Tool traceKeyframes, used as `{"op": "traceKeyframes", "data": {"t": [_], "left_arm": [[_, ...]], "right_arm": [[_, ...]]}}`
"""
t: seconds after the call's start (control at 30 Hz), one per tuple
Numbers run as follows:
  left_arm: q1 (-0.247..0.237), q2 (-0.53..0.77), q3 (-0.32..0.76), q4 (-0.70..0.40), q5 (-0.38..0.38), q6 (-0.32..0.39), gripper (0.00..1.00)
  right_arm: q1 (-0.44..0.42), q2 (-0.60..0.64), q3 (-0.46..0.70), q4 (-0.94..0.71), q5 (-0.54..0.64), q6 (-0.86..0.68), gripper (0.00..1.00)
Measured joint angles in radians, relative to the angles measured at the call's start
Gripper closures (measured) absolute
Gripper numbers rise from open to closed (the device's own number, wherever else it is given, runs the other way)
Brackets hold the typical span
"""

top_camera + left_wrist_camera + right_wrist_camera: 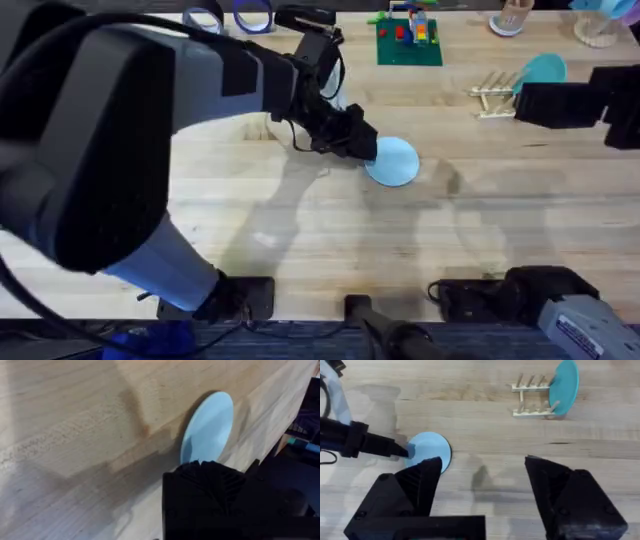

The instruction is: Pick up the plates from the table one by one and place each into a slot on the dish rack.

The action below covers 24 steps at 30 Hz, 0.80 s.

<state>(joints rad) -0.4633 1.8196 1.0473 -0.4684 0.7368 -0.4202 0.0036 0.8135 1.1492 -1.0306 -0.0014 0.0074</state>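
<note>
The plates are two small round flat plastic discs. The light blue plate [394, 161] lies flat on the light wooden butcher-block bench [330, 230], near its middle. The teal-blue plate [543, 70] is seen standing upright in the small natural-wood dowel dish rack [492, 95], at the rack's right end, at the far right of the bench. The left gripper [362, 148] is lowered to the left edge of the light blue plate; in the left wrist view the plate's rim [207, 427] is met by the black jaws, but whether it is pinched cannot be told. The right gripper [482, 485] is held above the bench with its jaws spread wide and nothing between them.
</note>
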Motion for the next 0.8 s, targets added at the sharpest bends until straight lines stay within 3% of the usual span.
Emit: {"op": "traceKeyframes", "data": {"t": [0.27, 0.63, 0.8], "left_arm": [[0.002, 0.063, 0.001, 0.032, 0.016, -0.022, 0.960], [0.010, 0.159, 0.035, 0.071, 0.157, -0.057, 0.958], [0.007, 0.166, 0.035, 0.102, 0.168, -0.057, 0.959]], "right_arm": [[0.000, 0.000, 0.000, 0.000, 0.000, 0.000, 0.007], [0.000, 0.000, 0.000, 0.000, 0.000, 0.000, 0.006], [0.000, 0.000, 0.000, -0.006, -0.002, 0.000, 0.007]]}}
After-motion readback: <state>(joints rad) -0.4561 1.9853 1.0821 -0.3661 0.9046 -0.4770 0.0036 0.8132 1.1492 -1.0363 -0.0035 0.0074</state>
